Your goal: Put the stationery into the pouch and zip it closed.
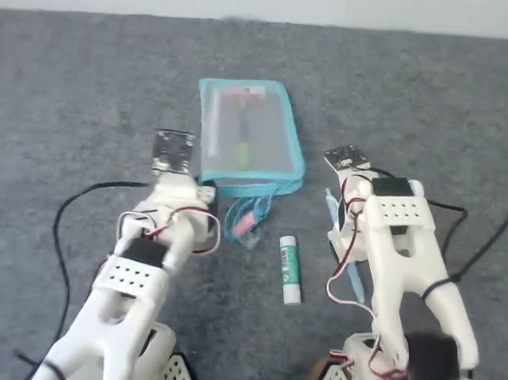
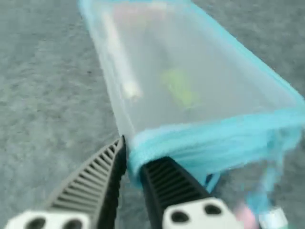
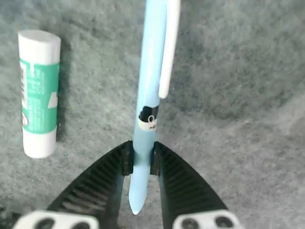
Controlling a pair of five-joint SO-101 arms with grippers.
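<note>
Two hands are at work. The left hand [image 2: 133, 164] is pinched on the near corner of the translucent mesh pouch with turquoise trim [image 2: 190, 86]. The right hand [image 3: 142, 160] is clamped on the lower barrel of a light-blue plastic pen with a white clip [image 3: 151, 81]. The pouch's near edge is held up off the grey felt-like worktop [image 1: 89, 88], ahead of both arms. A white stick and a green item show through its mesh. The pen sits in the right hand off the pouch's near right corner; I cannot tell whether it is clear of the worktop.

The step looks to be getting the pen inside. The left hand should hold its corner steady and slightly raised so the mouth gapes. The pen should go in end-first along the pouch's length and be released only once most of it is inside. How far the zip stands open is unclear.

A white-and-green glue stick [image 3: 39, 93] lies just beside the pen, not yet packed. A turquoise strap with a pink tag [image 1: 248, 219] trails from the pouch's near edge and could snag on the way in.
</note>
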